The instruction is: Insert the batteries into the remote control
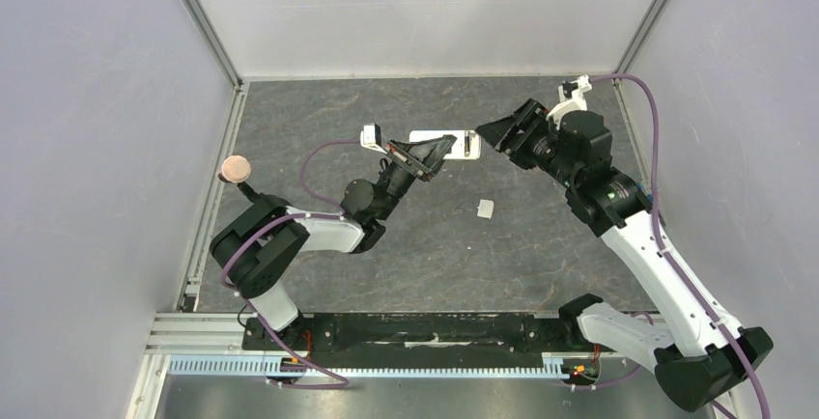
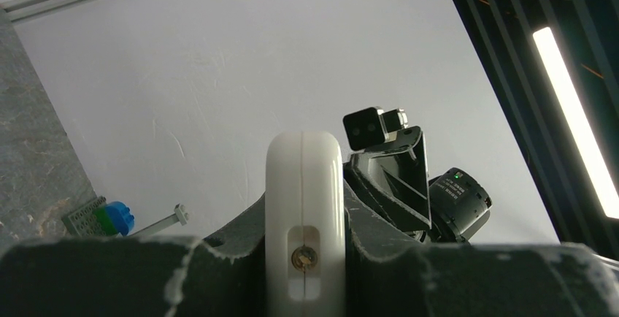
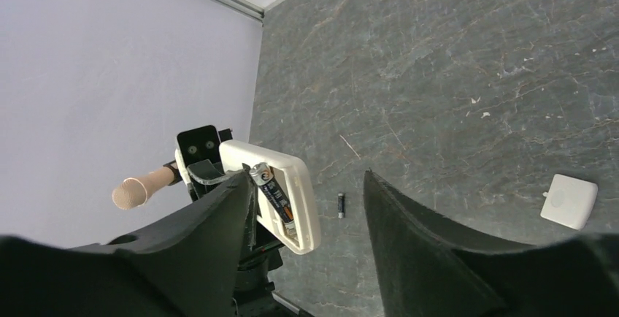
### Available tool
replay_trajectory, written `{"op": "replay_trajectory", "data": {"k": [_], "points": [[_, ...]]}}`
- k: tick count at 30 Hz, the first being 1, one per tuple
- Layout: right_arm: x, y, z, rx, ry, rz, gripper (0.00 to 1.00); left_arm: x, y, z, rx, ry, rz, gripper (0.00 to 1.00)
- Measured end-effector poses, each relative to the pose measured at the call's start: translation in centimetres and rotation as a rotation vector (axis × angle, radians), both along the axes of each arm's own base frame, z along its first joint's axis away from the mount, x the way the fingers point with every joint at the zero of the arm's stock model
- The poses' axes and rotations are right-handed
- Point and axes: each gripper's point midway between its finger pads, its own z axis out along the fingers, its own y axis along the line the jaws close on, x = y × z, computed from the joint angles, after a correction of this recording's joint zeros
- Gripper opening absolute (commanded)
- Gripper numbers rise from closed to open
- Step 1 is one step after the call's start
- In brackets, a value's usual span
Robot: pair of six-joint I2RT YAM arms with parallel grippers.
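**Top view.** The left gripper point(image 1: 432, 155), at centre frame, is clamped narrowly on the remote point(image 1: 446, 144). The right gripper point(image 1: 488, 134) sits just right of the remote with its jaws apart and nothing held. The white cover point(image 1: 485, 209) lies on the bench point(image 1: 435, 260), below and right of the remote.

**Right wrist view.** The remote's open back faces the camera at lower centre-left. One battery point(image 3: 274, 194) lies in the compartment, beside the left-hand finger point(image 3: 219, 222). A second battery point(image 3: 341, 205) lies on the bench just right of the remote.

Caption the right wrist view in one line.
One battery partly seated in the open remote control; second battery and white cover lying on the table.
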Motion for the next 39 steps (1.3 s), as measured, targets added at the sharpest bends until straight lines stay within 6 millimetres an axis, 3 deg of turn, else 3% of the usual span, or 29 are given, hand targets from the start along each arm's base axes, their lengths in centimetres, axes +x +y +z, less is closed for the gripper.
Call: {"op": "replay_trajectory", "data": {"k": [7, 12, 17, 26, 32, 39], "points": [[0.0, 0.5, 0.4, 0.003, -0.006, 0.028, 0.76, 0.0, 0.0, 0.0, 0.0, -0.001, -0.001, 0.02], [0.7, 1.8, 0.2, 0.074, 0.023, 0.051, 0.73, -0.1, -0.1, 0.0, 0.003, -0.003, -0.007, 0.02], [1.0, 2.7, -1.3, 0.139, 0.085, 0.061, 0.66, -0.1, -0.1, 0.0, 0.003, -0.004, -0.009, 0.02], [0.9, 3.6, -1.1, 0.229, 0.111, 0.086, 0.69, -0.4, -0.3, 0.0, 0.009, -0.01, -0.023, 0.02], [1.1, 3.5, -1.2, 0.267, 0.122, 0.077, 0.62, -0.4, -0.3, 0.0, 0.01, -0.01, -0.024, 0.02], [1.2, 2.2, -1.3, 0.301, 0.124, 0.026, 0.63, -0.5, -0.3, -0.1, 0.011, -0.011, -0.028, 0.02]]}}
